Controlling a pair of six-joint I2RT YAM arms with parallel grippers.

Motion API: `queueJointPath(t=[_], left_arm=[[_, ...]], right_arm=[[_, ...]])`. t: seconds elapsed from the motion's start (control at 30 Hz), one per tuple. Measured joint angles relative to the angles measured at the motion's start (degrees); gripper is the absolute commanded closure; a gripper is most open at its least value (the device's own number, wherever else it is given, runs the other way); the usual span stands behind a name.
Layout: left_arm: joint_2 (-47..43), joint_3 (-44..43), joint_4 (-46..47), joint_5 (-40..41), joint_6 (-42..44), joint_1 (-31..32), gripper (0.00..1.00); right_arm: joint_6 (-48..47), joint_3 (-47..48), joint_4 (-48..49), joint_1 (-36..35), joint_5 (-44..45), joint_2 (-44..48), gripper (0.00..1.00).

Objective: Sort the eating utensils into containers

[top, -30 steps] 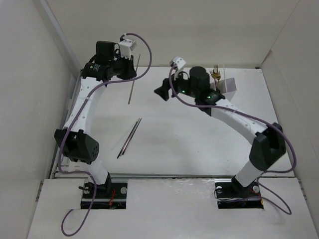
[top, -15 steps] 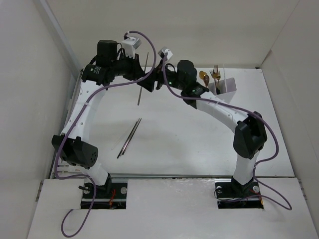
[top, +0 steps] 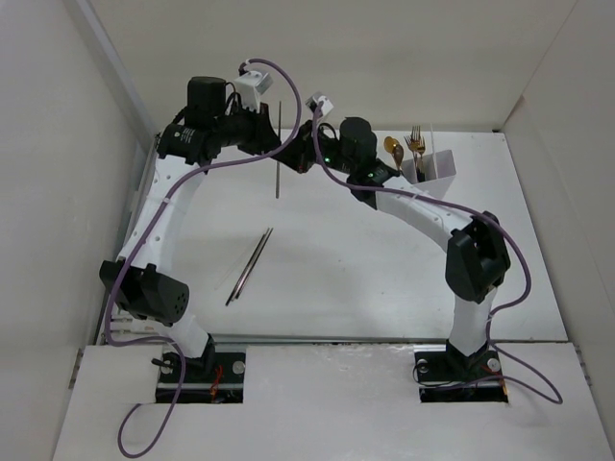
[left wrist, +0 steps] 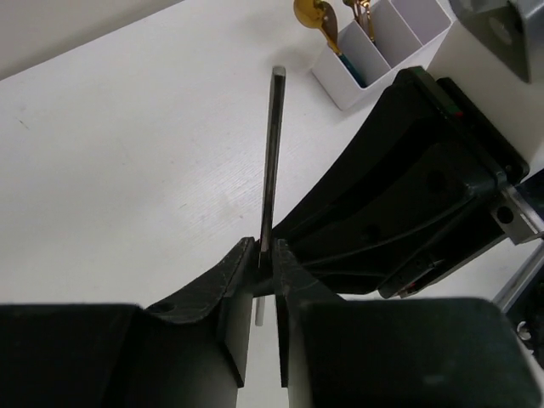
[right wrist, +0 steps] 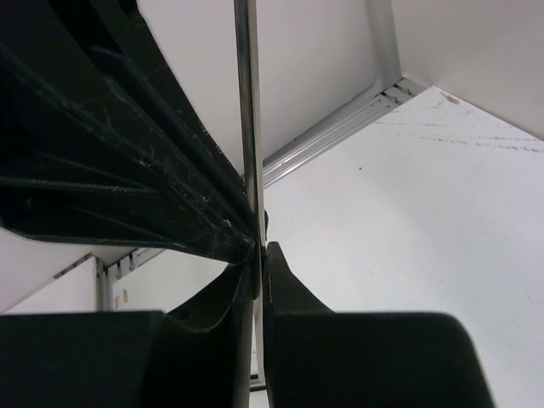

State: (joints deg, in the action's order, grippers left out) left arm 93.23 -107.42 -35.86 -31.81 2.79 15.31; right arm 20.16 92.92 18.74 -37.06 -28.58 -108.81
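A thin silver-grey chopstick (top: 277, 182) hangs above the table at the back, pinched by both grippers at once. My left gripper (top: 275, 144) is shut on it from the left, and my right gripper (top: 291, 154) is shut on it from the right. The left wrist view has the chopstick (left wrist: 272, 153) rising out of the shut left gripper (left wrist: 265, 251). The right wrist view has the same chopstick (right wrist: 246, 102) clamped in the right gripper (right wrist: 259, 255). Two more chopsticks (top: 248, 267) lie together mid-table. The white divided container (top: 440, 171) at back right holds a gold spoon (top: 392, 147) and forks (top: 416, 141).
White walls close in the table on the left, back and right. Purple cables (top: 216, 163) loop off both arms. The right arm (top: 423, 213) stretches across the back, between the held chopstick and the container (left wrist: 382, 42).
The right arm swung left to the left gripper and its jaws went from open to shut on the chopstick. The left gripper kept its hold, and the chopstick shifted slightly right.
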Motion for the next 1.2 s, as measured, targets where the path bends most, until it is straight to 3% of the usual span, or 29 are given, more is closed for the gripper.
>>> queueJointPath(t=[0.03, 0.07, 0.23, 0.37, 0.6, 0.73, 0.87, 1.2], left_arm=[[0.0, 0.0, 0.1, 0.0, 0.1, 0.0, 0.29], [0.0, 0.0, 0.5, 0.1, 0.6, 0.0, 0.0], [-0.2, 0.4, 1.7, 2.4, -0.3, -0.3, 0.0], [-0.2, 2.0, 1.4, 7.7, -0.2, 0.4, 0.0], [-0.6, 12.7, 3.0, 18.9, 3.5, 0.3, 0.01], [-0.5, 22.6, 3.8, 22.8, 6.7, 0.3, 0.09], [-0.4, 30.0, 3.5, 24.9, 9.3, 0.3, 0.27], [-0.3, 39.4, 6.7, 27.6, 15.1, 0.3, 0.29]], right_arm=[[0.0, -0.1, 0.2, 0.0, 0.0, 0.0, 1.0], [0.0, -0.2, 0.2, 0.0, 0.0, 0.0, 1.0], [-1.2, -5.3, 0.7, 1.8, 0.7, 2.0, 1.0], [-4.2, -12.6, -0.6, 9.2, 4.4, 7.5, 1.0], [-19.6, -15.5, -8.3, 29.6, 26.6, 15.1, 1.0], [-25.5, -15.5, -9.8, 32.3, 31.8, 14.5, 1.0], [-29.7, -13.5, -10.9, 33.5, 34.1, 10.7, 1.0], [-33.3, -11.6, -12.7, 36.0, 37.0, 5.1, 1.0]])
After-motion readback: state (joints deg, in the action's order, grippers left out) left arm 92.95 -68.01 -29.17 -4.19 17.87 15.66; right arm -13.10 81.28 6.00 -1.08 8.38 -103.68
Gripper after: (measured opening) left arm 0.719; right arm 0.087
